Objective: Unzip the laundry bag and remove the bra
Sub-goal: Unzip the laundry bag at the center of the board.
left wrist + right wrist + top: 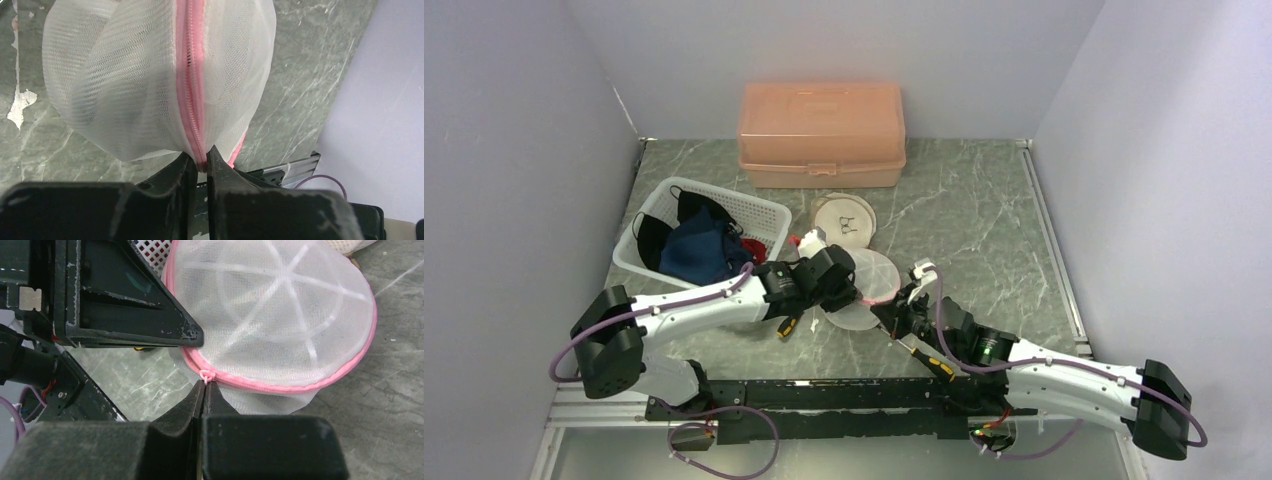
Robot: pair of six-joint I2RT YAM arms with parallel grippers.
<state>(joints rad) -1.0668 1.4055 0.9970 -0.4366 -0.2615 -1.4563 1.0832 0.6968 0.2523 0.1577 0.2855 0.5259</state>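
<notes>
No writing, brand, label or number can be read on the laundry bag, the peach box or the white basket

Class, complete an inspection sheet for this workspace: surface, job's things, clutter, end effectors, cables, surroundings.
Surface: green marbled table.
Job's things: mesh bag mid-table, pink zipper closed where visible; bra not discernible.
Clutter: basket of dark clothes, peach box, flat mesh pouch.
End effectors: left end effector pinches bag's zipper seam; right end effector shut on pull.
Cables: purple cables along both arms.
Surroundings: plain walls, three sides.
</notes>
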